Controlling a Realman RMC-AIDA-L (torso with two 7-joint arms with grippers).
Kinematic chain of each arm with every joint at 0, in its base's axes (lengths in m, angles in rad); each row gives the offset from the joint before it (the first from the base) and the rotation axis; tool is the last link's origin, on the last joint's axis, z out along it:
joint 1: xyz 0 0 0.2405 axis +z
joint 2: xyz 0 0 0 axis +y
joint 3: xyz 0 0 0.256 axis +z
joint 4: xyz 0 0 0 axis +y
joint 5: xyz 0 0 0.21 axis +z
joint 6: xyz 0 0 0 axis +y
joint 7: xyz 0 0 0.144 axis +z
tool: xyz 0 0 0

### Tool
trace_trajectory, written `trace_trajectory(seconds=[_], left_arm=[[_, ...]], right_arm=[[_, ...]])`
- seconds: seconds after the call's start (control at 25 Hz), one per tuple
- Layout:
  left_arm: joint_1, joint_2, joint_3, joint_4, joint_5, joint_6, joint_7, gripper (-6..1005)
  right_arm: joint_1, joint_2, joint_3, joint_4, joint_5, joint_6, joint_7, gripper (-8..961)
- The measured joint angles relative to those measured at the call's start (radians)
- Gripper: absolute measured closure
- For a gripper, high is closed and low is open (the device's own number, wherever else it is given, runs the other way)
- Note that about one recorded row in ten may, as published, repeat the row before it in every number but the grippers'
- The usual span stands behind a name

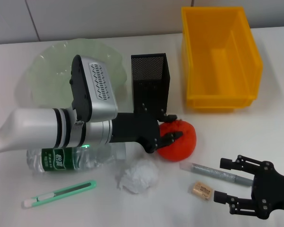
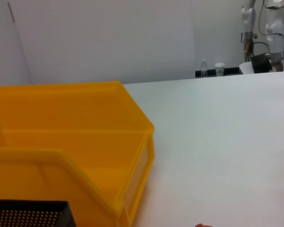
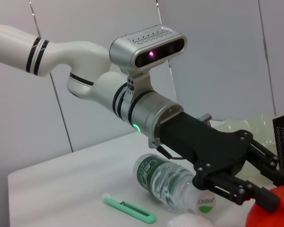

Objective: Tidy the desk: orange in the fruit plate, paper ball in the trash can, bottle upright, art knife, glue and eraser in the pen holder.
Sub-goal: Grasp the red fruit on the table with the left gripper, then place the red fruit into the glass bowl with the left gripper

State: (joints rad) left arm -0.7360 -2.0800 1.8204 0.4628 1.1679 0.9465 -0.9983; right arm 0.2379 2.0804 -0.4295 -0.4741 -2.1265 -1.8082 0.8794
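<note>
Orange (image 1: 180, 141) sits between the left claw's (image 1: 166, 131) spread fingers; the bottle's (image 3: 176, 183) green label is unreadable.

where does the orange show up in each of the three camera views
Head view: orange at centre, just below the pen holder, the left hand around it.
Left wrist view: only a red sliver at the bottom edge.
Right wrist view: bottom right corner.
Shared landmark: the black mesh pen holder.
</note>
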Motion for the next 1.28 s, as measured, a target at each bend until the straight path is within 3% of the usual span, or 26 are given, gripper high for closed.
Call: trace_trajectory(seconds=[0.16, 0.24, 0.52, 0.88, 1.12, 1.28], left_arm=[[0.002, 0.0, 0.003, 0.002, 0.0, 0.0, 0.0, 559], [0.008, 0.0, 0.013, 0.013, 0.004, 0.003, 0.0, 763], [0.047, 0.0, 0.042, 0.063, 0.007, 0.006, 0.0, 844], [0.118, 0.011, -0.007, 0.125, 0.008, 0.086, 0.0, 883], [0.204, 0.022, -0.143, 0.222, 0.041, 0.199, 0.0, 927], [0.282, 0.023, -0.315, 0.305, 0.075, 0.269, 0.0, 932]], right_arm=[[-0.001, 0.0, 0.0, 0.0, -0.001, -0.004, 0.003, 148], [-0.002, 0.0, 0.0, 0.0, -0.001, -0.005, 0.003, 148], [-0.012, 0.001, 0.0, 0.0, -0.001, -0.008, 0.005, 148], [-0.019, 0.001, 0.003, 0.0, -0.001, -0.027, 0.005, 149], [-0.02, 0.001, 0.004, 0.0, -0.001, -0.034, 0.004, 149], [-0.019, 0.001, 0.001, 0.0, 0.001, -0.034, 0.004, 149]])
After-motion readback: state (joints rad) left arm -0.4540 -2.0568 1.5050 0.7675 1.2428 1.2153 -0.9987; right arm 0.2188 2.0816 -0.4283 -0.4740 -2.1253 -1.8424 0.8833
